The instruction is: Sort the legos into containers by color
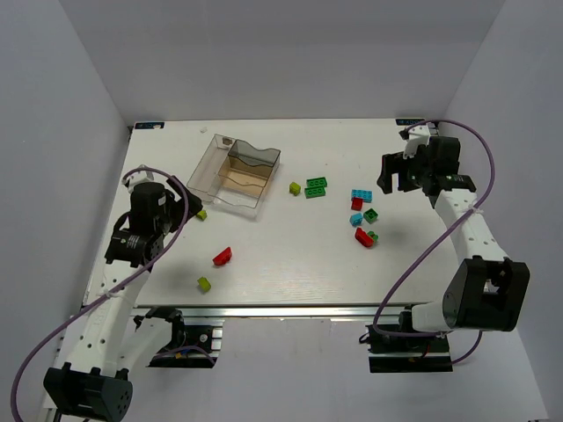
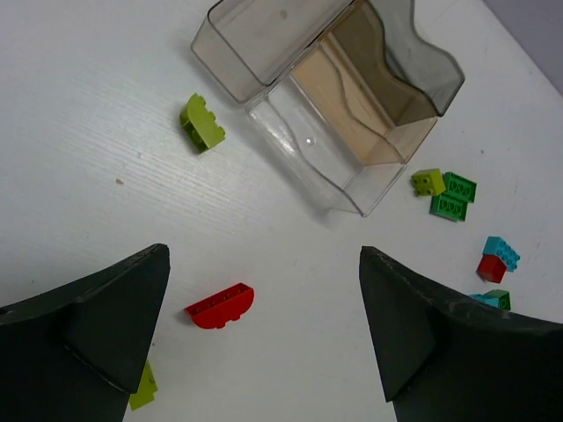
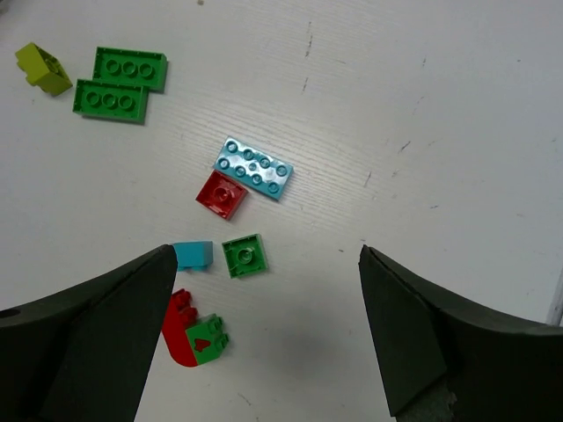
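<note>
Left tool (image 2: 264, 255) and right tool (image 3: 264, 253) gape wide (both aloft).

White tabletop (image 3: 422, 105), right pincer (image 3: 264, 252) spread wide at the bottom edge, 2 green plates (image 3: 130, 68) side by side near a yellow-green brick (image 3: 42, 69), light blue plate (image 3: 254, 167) touching a red brick (image 3: 221, 193), small blue brick (image 3: 193, 255), square green brick (image 3: 243, 255), red arch (image 3: 179, 338)

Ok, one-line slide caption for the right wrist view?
Right jaws open over unsorted legos: a blue plate, red brick, two green plates and a yellow-green brick lie loose on the table.
</note>
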